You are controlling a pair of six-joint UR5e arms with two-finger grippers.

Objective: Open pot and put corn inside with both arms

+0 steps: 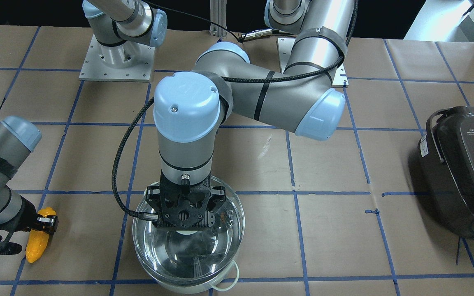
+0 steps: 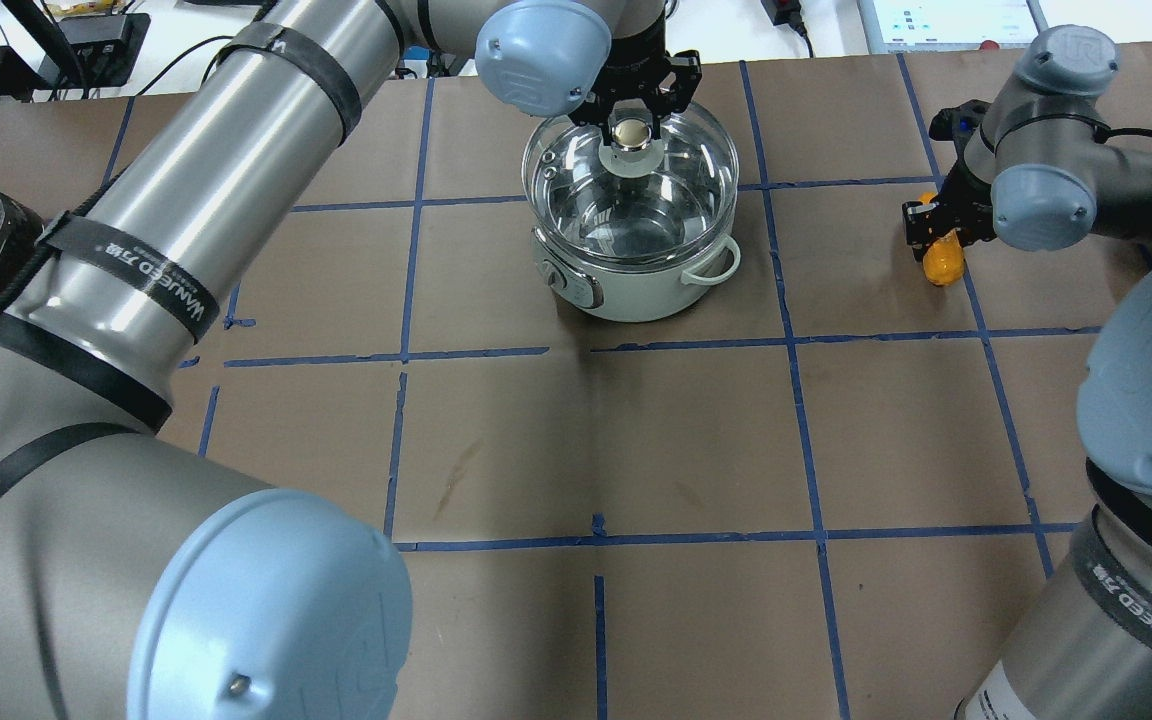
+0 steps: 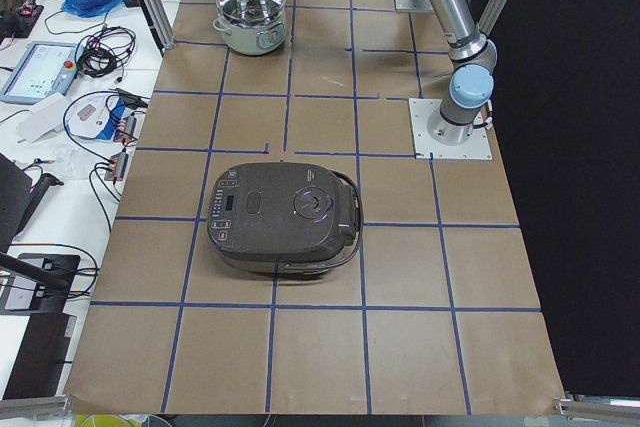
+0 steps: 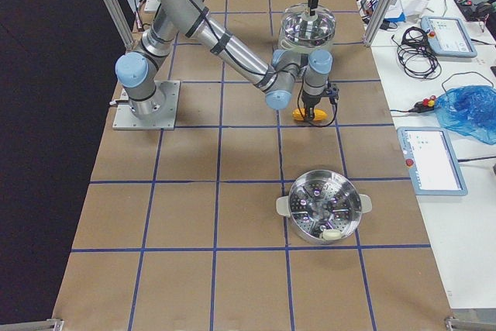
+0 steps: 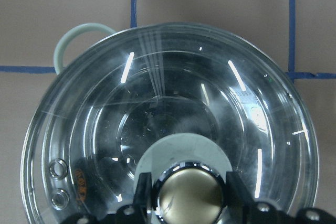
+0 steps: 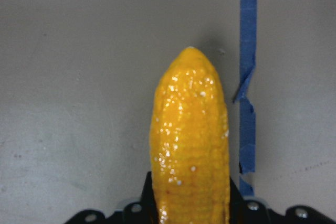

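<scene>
The pot (image 2: 636, 290) has a pale body, a loop side handle (image 2: 716, 262) and a clear glass lid (image 2: 656, 200), and stands at the table's far middle. My left gripper (image 2: 633, 128) reaches straight down over it and is shut on the steel lid knob (image 5: 189, 195), one finger on each side. I cannot tell whether the lid rests on the pot or is just off it. The yellow-orange corn (image 1: 37, 244) lies on the table to the robot's right. My right gripper (image 1: 44, 222) is shut across the corn's (image 6: 191, 140) rear part, low at the table.
A dark grey rice cooker (image 1: 463, 168) stands on the robot's left side of the table. A steel steamer basket (image 4: 325, 215) sits on the right end of the table, beyond the corn. Desks with devices and cables line the far table edge.
</scene>
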